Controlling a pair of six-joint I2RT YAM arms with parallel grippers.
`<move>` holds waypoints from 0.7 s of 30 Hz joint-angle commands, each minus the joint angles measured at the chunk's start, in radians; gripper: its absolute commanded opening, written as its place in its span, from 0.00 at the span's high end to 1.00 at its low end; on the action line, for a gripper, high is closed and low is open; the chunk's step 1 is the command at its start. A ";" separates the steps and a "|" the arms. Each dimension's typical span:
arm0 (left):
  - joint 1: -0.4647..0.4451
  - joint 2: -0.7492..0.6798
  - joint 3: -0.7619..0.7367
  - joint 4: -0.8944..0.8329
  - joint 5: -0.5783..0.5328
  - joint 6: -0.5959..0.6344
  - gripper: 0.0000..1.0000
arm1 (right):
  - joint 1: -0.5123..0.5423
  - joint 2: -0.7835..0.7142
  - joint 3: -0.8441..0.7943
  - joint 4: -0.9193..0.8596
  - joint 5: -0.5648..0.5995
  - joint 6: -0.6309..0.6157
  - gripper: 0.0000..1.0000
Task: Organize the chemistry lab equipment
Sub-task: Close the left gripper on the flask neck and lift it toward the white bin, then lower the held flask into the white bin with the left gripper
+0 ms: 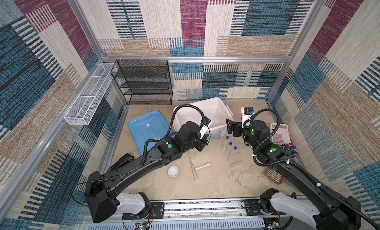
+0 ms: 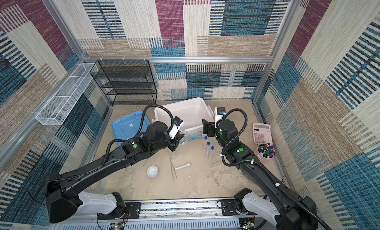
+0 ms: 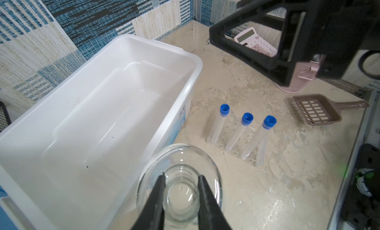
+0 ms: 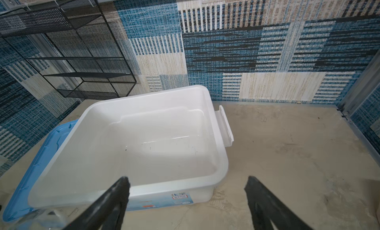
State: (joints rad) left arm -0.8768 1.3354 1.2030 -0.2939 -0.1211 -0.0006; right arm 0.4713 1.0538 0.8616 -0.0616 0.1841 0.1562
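Since the white bin (image 3: 196,60) is bare inside apart from a few dark specks, I'd say we're right at the start, nothing put away yet afaict. Left claw (image 3: 181,177) is narrowed onto the neck of a clear glass flask (image 3: 181,154). It looks lifted off the desk (image 3: 277,177), just beside the bin's near wall, not over the opening yet. Right claw (image 4: 187,183) is spread wide w/ nothing in it, hanging near the bin's front corner.

Left to do is basically everything:
- three blue-capped tubes (image 3: 239,132) standing in the clear welled tray (image 3: 225,134), near the bin
- a second small glass jar (image 1: 192,153) on the desk
- white bowl (image 1: 173,171), pestle (image 1: 203,166) and tweezers (image 1: 193,170), close together mid-desk
- thin rod (image 2: 146,162), think that's it by the left arm, but too thin to be sure

Pink calculator (image 2: 261,134) and marker cup (image 2: 266,154) aren't lab gear imo. Blue lid (image 1: 144,128) lies beside the bin, so closing up prob comes last.
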 commanded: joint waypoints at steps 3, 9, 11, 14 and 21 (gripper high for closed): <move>0.065 0.030 0.085 -0.017 0.046 0.031 0.81 | -0.041 0.096 0.078 0.068 -0.125 -0.038 0.10; 0.152 0.077 0.149 -0.015 0.063 0.038 0.81 | -0.056 0.184 0.125 0.091 -0.195 -0.063 0.10; 0.182 0.100 0.166 -0.012 0.072 0.037 0.81 | -0.060 0.204 0.136 0.092 -0.205 -0.073 0.10; 0.230 0.153 0.194 -0.016 0.087 0.035 0.81 | -0.066 0.230 0.149 0.098 -0.218 -0.082 0.10; 0.337 0.328 0.300 -0.054 0.098 -0.016 0.83 | -0.076 0.273 0.170 0.095 -0.240 -0.089 0.10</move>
State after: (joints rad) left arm -0.5636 1.6180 1.4654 -0.3439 -0.0387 0.0097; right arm 0.3977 1.3155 1.0183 0.0021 -0.0349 0.0811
